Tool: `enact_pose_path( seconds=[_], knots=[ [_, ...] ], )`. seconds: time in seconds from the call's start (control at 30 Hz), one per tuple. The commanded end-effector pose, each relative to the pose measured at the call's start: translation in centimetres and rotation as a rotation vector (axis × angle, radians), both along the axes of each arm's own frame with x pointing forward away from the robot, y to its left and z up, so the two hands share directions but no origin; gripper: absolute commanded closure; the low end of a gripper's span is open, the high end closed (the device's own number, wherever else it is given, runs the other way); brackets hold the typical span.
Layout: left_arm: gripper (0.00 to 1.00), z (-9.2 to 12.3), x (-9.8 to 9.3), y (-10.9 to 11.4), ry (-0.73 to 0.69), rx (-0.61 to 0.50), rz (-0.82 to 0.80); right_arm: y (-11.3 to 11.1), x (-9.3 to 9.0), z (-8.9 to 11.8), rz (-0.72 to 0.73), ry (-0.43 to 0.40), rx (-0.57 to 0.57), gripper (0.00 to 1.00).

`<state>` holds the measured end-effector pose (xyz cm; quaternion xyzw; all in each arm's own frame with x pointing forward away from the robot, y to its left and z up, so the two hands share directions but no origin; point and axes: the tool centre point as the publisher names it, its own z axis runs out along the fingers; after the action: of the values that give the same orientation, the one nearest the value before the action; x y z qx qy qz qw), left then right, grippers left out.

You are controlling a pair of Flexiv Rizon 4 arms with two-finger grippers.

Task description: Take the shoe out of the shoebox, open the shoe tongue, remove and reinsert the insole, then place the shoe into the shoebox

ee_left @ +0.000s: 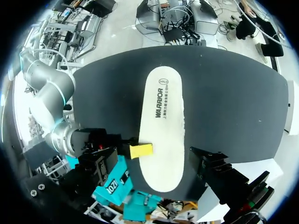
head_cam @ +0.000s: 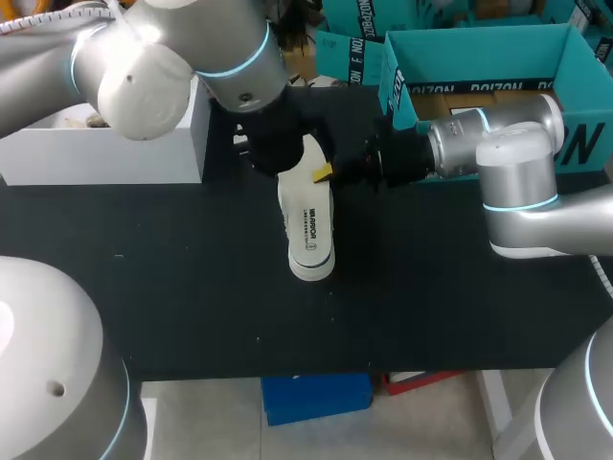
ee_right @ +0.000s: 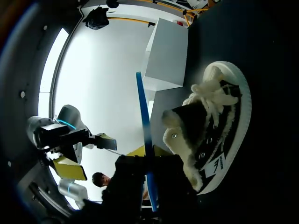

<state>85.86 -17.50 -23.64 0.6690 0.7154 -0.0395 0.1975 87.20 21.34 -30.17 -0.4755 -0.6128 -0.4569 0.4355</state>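
Head view, insole: The white insole (head_cam: 308, 225) lies flat in the centre of the frame, over the black table (head_cam: 172, 287).
Head view, right gripper: My right gripper (head_cam: 328, 172) comes in from the right and nips the insole's long edge.
Head view, left gripper: My left gripper (head_cam: 276, 151) hangs over the insole's upper end.
Head view, shoebox: The teal shoebox (head_cam: 479, 43) stands open at upper right, well apart from the insole.
Left wrist view: I look down on the insole's printed face, and one yellow right tip rests on its edge.
Right wrist view, shoe: The black, fleece-lined shoe (ee_right: 210, 135) stands on the table beneath the insole. The insole is seen edge-on, clamped between my right fingers.
Right wrist view, left fingers: They are spread wide with nothing between them.
Handling: The insole is probably thin, light and floppy, so it should droop from an edge pinch. The shoe's upper looks soft and its sole stiff, so I would grip the collar or a side wall.
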Motion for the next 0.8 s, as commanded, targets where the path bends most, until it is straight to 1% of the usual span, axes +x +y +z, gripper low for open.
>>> enact_pose_path(
  seconds=[0.03, 0.13, 0.27, 0.33, 0.47, 0.5, 0.57, 0.67, 0.8],
  knots=[
    [0.00, 0.0, -1.8, 0.4, -0.040, -0.028, 0.004, 0.1, 0.0, -0.1, 0.000, 0.000, -0.001, 1.00],
    [0.00, 0.1, -2.6, 0.2, -0.054, -0.065, 0.001, 0.1, 0.0, -0.1, 0.000, 0.000, -0.001, 1.00],
    [0.00, 0.0, -3.0, 0.2, -0.087, -0.121, 0.001, 0.1, 0.0, -0.1, 0.000, 0.000, -0.001, 1.00],
    [0.00, 0.0, -3.2, 0.6, -0.100, -0.203, 0.006, 0.1, 0.0, -0.1, 0.000, 0.000, -0.001, 1.00],
    [0.00, 0.2, -2.9, 2.0, -0.102, -0.446, 0.044, 0.1, 0.0, -0.1, 0.000, 0.000, -0.001, 1.00],
    [0.00, 0.1, -2.9, 2.2, -0.104, -0.475, 0.045, 0.1, 0.0, -0.1, 0.000, 0.000, -0.001, 1.00],
    [0.00, 0.0, -2.6, 3.0, -0.098, -0.598, 0.053, 0.1, 0.0, -0.1, 0.000, 0.000, -0.001, 1.00],
    [0.00, -0.1, -2.4, 3.6, -0.079, -0.739, 0.047, 0.1, 0.0, -0.1, 0.000, 0.000, -0.001, 1.00],
    [0.00, -0.1, -2.1, 4.0, -0.066, -0.893, 0.014, 0.1, 0.0, -0.1, 0.000, 0.000, -0.001, 1.00]
  ],
)
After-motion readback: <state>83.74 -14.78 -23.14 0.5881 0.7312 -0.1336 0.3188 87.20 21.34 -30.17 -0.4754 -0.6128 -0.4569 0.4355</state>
